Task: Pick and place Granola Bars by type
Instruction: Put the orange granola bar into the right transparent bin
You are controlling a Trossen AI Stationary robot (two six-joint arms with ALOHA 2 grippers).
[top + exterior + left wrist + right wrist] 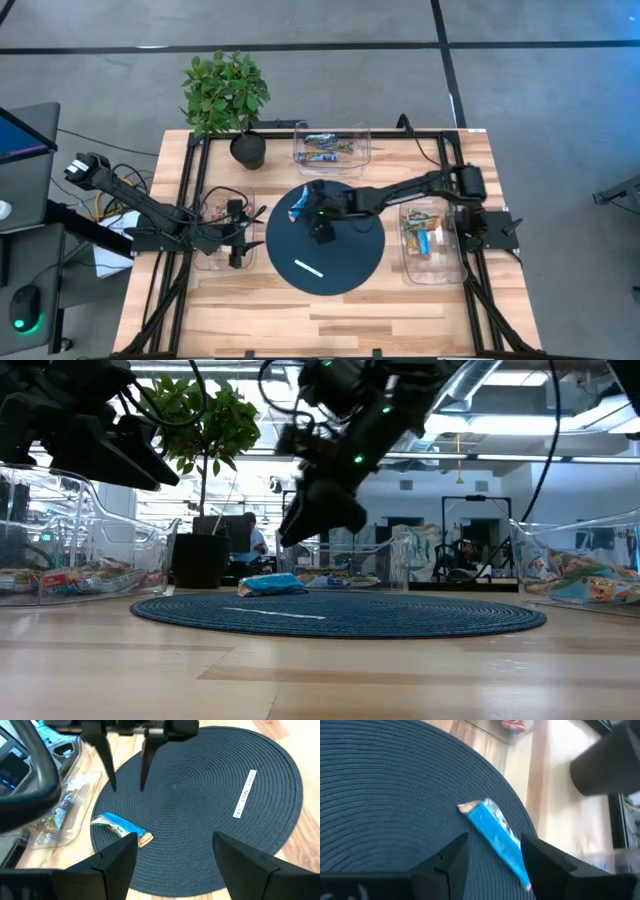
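From above, a round dark blue woven mat (325,245) lies at the middle of the wooden table (330,310). One glossy blue-and-white granola bar (300,203) lies flat near the mat's far left rim, and a thin white stick (308,267) lies nearer its front edge. Three clear plastic bins hold more wrapped bars: one at the far edge (331,146), one at the right edge (428,243), one at the left edge (224,232). The right arm reaches across the mat, its right gripper (320,228) poised over the centre, beside the bar. The left gripper (238,252) hangs by the left bin.

From table height, the bar (270,585) rests on the mat, apart from the dark gripper (322,518) above it.

The left wrist camera shows the bar (121,827) slightly crumpled, with an orange end, and the right gripper's two fingers (106,762) parted, empty, tips well above the mat. The left claw (175,860) is spread wide, holding nothing.

The right wrist camera shows the bar (496,837) lying slantwise just ahead of the separated fingers (451,855).
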